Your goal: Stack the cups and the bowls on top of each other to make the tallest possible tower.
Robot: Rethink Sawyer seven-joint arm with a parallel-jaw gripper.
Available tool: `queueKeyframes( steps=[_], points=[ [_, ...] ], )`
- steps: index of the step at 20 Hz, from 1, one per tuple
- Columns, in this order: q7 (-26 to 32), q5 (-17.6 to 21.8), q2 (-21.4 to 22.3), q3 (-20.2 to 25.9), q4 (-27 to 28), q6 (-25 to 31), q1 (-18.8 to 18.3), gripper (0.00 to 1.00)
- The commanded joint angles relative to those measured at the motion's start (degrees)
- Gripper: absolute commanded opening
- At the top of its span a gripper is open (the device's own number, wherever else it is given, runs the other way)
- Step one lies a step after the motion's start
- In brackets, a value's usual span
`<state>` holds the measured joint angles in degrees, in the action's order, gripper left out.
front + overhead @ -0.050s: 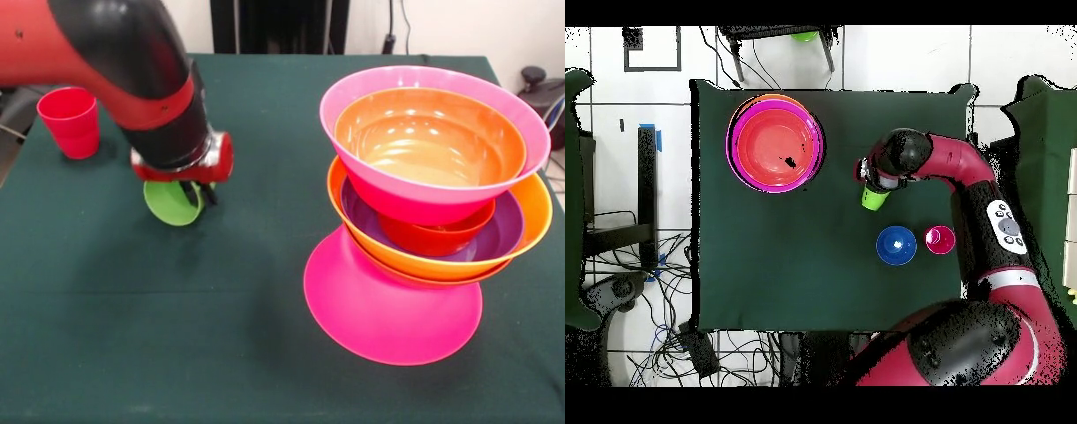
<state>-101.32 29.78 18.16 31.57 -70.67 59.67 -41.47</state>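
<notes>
Covering the table (265, 88), dark green cloth; tiled floor (895, 55) around.

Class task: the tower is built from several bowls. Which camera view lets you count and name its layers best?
The front view. From the side the tower shows an upturned pink base, then orange, purple, small red, pink and orange bowls. The overhead view looks straight down, so the tower appears only as nested rings of rims.

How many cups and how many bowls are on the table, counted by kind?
Cups: 2, the red cup and the green cup.
Bowls told apart in the tower: 6; others may hide nested inside.
Loose bowls: 1, the blue bowl.
Total: 9.
</notes>
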Motion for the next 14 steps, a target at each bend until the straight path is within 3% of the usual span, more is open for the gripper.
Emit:
queueKeyframes(
  steps=[1,5,14],
  points=[
    [4.01,1.54,14.24,1.15,-16.51,-9.36,0.14,0.0],
    [-1.95,1.24,21.19,-0.04,-24.04,-15.17,0.75,0.0],
    [-7.04,0.81,28.37,-3.74,-30.59,-20.63,2.61,0.0]
  ],
)
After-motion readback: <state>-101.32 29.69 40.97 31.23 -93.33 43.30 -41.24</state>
